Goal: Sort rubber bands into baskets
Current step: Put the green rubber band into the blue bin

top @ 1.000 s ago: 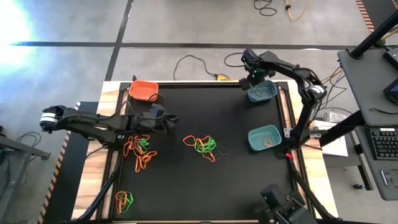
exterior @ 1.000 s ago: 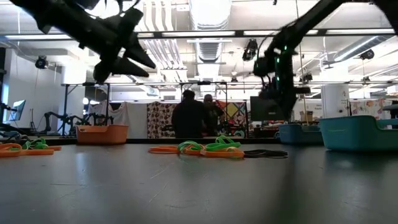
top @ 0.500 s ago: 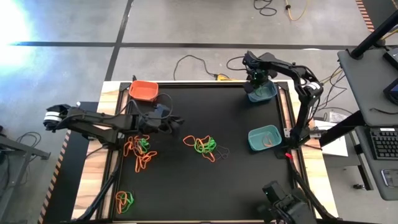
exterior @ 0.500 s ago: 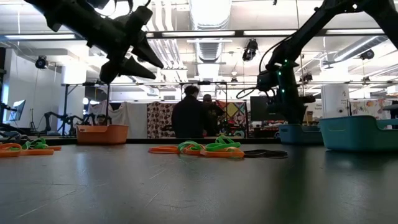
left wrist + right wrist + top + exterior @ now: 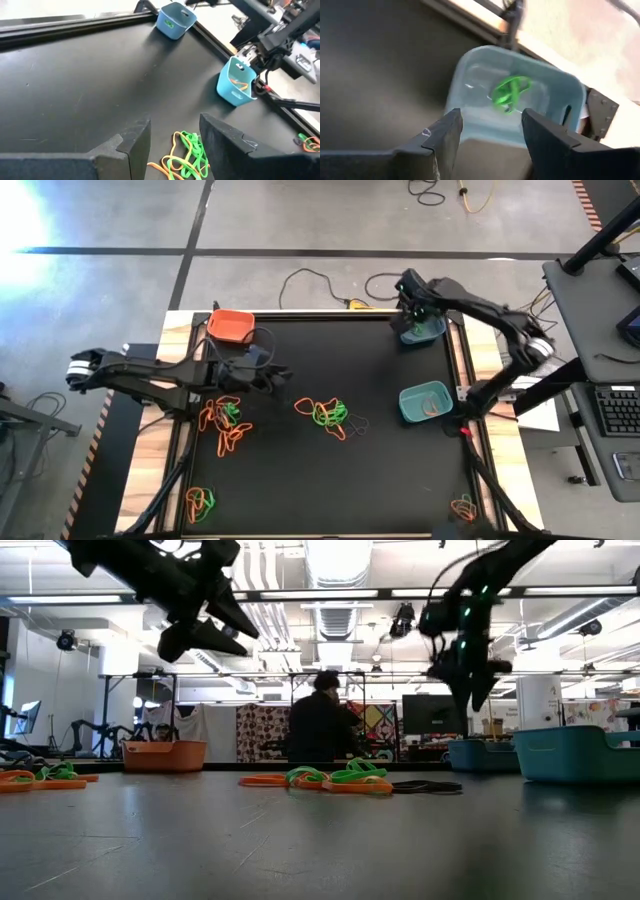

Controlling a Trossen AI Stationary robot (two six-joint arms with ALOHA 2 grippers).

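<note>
My right gripper [image 5: 414, 311] hangs open over the blue basket [image 5: 421, 329] at the table's far right. Its wrist view shows a green rubber band [image 5: 509, 94] inside that basket [image 5: 470, 107], between the two fingers and below them. My left gripper [image 5: 283, 376] is open in the air above the mat, left of the middle pile of orange, green and dark rubber bands [image 5: 326, 415], which lies flat under it [image 5: 187, 152]. The orange basket [image 5: 232, 326] stands far left. The teal basket [image 5: 425, 401] stands at the right edge with an orange band in it.
More piles of bands lie at the left [image 5: 225, 422] and near left [image 5: 200, 502] of the black mat. A few lie on the mat at the near right [image 5: 463, 507]. In the low view a person [image 5: 322, 730] stands in the room beyond the table.
My right gripper has dipped toward the blue basket, opened, and risen again above it. A green band now shows inside that basket.
</note>
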